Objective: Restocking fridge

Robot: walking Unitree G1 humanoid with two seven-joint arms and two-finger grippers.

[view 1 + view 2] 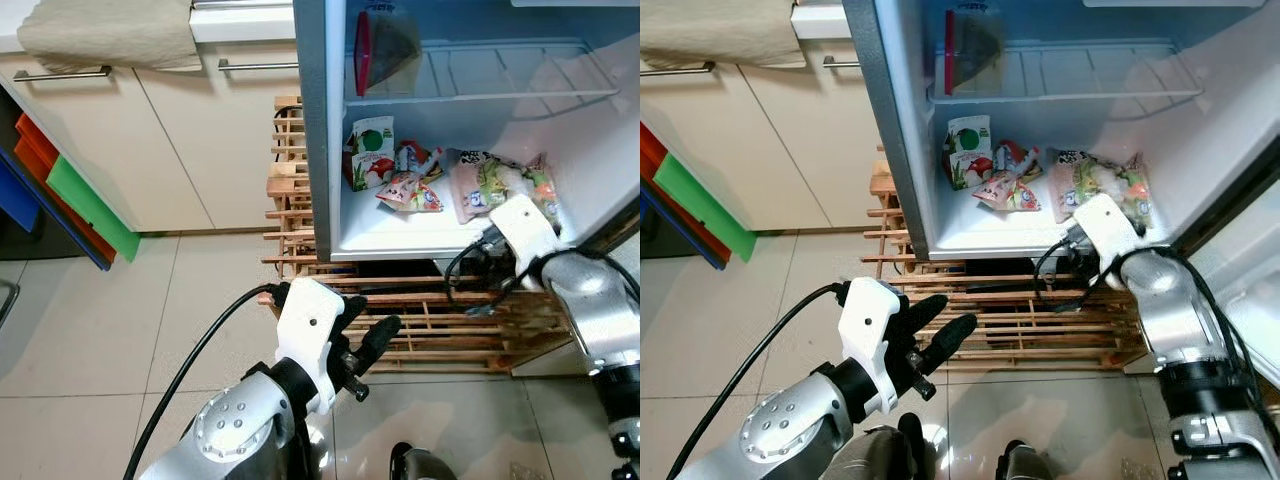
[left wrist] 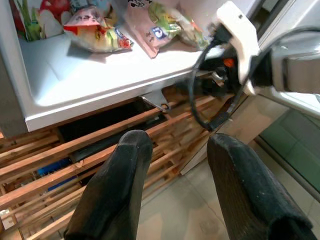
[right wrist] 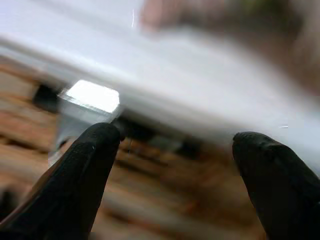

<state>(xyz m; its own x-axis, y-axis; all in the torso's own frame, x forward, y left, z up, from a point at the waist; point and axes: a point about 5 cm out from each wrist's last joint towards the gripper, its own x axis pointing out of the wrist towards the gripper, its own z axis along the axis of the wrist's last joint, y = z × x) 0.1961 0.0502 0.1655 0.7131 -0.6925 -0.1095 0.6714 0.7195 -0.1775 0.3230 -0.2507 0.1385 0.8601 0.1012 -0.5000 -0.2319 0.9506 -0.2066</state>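
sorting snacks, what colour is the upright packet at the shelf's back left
Mostly white packet with red and green; left eye view.

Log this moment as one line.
fridge open | snack packets on bottom shelf | left tool open, empty | right tool open at shelf edge

We stand on a pale beige tiled floor. Cream cabinet doors with metal bar handles line the wall, a beige towel draped over the white worktop above them.
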